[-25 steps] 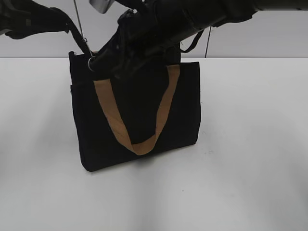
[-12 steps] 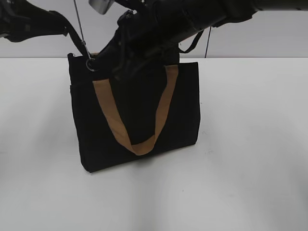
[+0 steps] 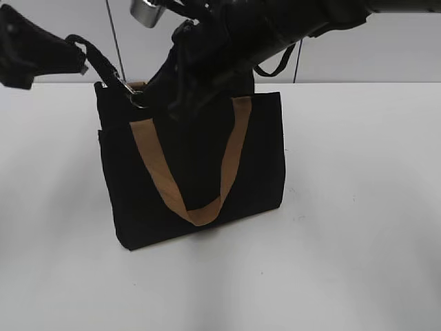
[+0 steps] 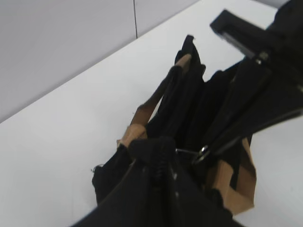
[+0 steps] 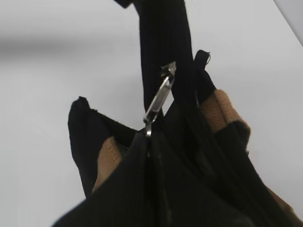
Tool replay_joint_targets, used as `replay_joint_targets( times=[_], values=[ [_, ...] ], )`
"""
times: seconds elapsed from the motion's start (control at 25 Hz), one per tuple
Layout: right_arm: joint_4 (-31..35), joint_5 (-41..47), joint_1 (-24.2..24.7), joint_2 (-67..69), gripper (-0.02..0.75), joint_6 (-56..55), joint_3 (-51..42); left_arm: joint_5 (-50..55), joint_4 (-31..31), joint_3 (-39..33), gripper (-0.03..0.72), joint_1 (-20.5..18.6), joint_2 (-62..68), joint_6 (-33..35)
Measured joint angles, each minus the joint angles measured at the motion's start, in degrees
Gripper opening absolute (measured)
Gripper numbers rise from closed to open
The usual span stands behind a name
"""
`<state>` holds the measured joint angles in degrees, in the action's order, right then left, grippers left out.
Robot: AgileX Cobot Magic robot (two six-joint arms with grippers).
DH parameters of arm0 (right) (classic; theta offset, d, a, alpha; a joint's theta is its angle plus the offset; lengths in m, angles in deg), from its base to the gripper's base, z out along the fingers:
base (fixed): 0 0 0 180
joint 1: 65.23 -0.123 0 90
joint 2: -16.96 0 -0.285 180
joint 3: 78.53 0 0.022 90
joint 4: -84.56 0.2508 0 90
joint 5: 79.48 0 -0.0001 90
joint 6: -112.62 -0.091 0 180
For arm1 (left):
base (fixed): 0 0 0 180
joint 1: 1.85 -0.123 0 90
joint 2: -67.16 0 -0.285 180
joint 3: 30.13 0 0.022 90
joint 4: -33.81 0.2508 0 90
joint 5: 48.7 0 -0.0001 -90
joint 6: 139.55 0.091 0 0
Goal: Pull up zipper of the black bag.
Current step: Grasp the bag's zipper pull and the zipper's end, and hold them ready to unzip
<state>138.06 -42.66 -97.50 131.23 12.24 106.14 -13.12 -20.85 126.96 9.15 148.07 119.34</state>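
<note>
Upright black bag (image 3: 200, 172), zipper (image 3: 136, 96) along top edge

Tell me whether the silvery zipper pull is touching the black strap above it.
Touching. The right wrist view shows the zipper pull hooked into the black strap at its upper end, with no gap between them.

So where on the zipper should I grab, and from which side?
Probably the silvery pull, not the zipper line itself. In the right wrist view it stands tilted clear above the black bag, its flat faces exposed, with a black strap clipped to its top. Come from above, fingers closing across the flat faces.
</note>
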Motion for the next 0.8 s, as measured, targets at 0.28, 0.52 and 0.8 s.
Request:
replay_joint_targets(
  times=[0.28, 0.52, 0.8],
  values=[
    [-7.2, 0.1, 0.0, -0.4, -0.001, -6.2, 0.0, 4.6, 14.8, 0.0, 0.025, 0.0, 0.0, -1.5],
    [-7.6, 0.0, 0.0, -0.5, -0.001, -6.8, 0.0, 7.3, 30.5, 0.0, 0.025, 0.0, 0.0, -14.9],
    [-7.9, -1.3, 0.0, -0.5, -0.001, -6.9, 0.0, 9.4, 38.3, 0.0, 0.025, 0.0, 0.0, -23.3]
  ],
)
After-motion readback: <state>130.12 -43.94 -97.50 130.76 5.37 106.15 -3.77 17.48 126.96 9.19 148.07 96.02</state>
